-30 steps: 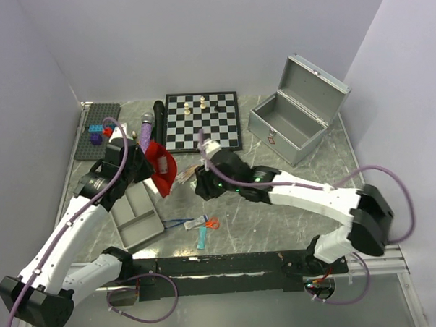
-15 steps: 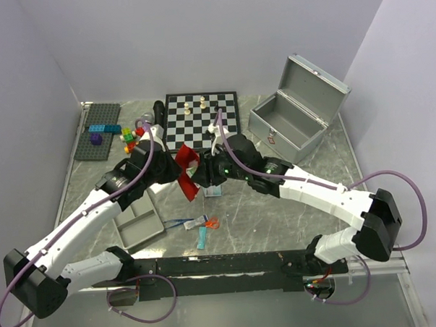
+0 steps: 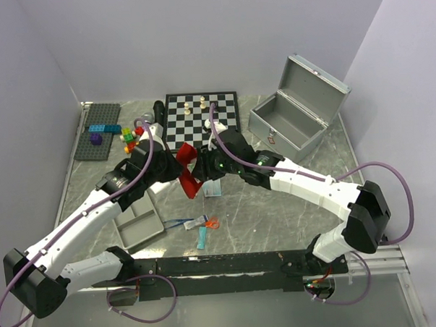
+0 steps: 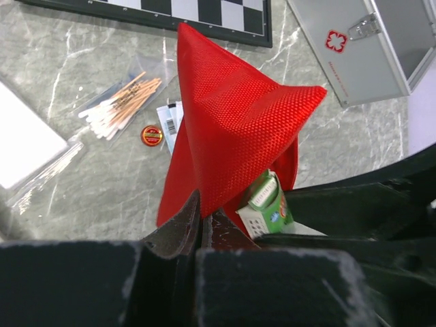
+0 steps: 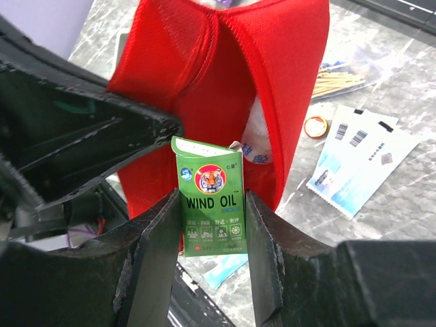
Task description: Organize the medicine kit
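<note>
The medicine kit (image 3: 292,124), a silver-grey metal case, stands open at the back right, lid up; its red emblem side shows in the left wrist view (image 4: 354,54). My left gripper (image 3: 171,169) (image 4: 202,214) is shut on an edge of a red fabric pouch (image 3: 187,173) (image 4: 231,129), held up above the table's middle. My right gripper (image 3: 206,171) (image 5: 210,204) is shut on a small green "WIND OIL" box (image 5: 212,204) (image 4: 267,204), whose top end is at the pouch's (image 5: 225,82) open mouth. Something white shows inside the pouch.
A chessboard (image 3: 202,121) with a few pieces lies behind the grippers. On the table below them lie cotton swabs (image 4: 122,102), a small red tin (image 4: 151,135) and blue-white sachets (image 5: 361,160). A grey divided tray (image 3: 137,218) sits front left, a brick baseplate (image 3: 97,129) back left.
My left gripper carried the red pouch right, toward the table's middle, and my right gripper came up to it with the green box. Over the last half second both barely moved.
</note>
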`<control>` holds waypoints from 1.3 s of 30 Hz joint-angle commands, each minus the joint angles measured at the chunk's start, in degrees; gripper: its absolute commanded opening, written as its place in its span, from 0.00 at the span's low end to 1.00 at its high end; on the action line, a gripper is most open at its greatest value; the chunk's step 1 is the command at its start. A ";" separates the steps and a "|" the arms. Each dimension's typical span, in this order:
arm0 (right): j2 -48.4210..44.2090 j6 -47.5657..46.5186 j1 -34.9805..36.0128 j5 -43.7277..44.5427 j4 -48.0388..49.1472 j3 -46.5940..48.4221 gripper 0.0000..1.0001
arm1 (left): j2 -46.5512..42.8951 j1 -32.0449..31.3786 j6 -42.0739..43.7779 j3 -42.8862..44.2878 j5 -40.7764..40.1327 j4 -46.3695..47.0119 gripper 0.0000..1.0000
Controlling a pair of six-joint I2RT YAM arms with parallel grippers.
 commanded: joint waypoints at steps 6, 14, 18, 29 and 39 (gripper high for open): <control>1.96 1.60 -0.22 4.04 3.46 1.87 0.46 | -1.05 -0.53 -2.64 0.26 0.56 4.45 0.01; 1.79 2.13 -0.22 1.50 4.79 1.69 0.64 | -0.96 -0.53 -3.26 -0.44 -0.05 4.89 0.01; 0.04 2.13 -0.14 0.97 3.37 0.56 0.78 | -1.14 -0.53 -2.64 0.08 -1.63 3.93 0.01; -13.85 -1.99 -0.14 8.24 1.01 -1.73 0.82 | -4.65 -0.53 4.30 -2.46 -2.78 7.35 0.01; -11.22 -0.50 -4.61 7.13 2.40 -8.31 0.77 | 2.36 -0.45 1.58 7.53 -11.53 -12.38 0.01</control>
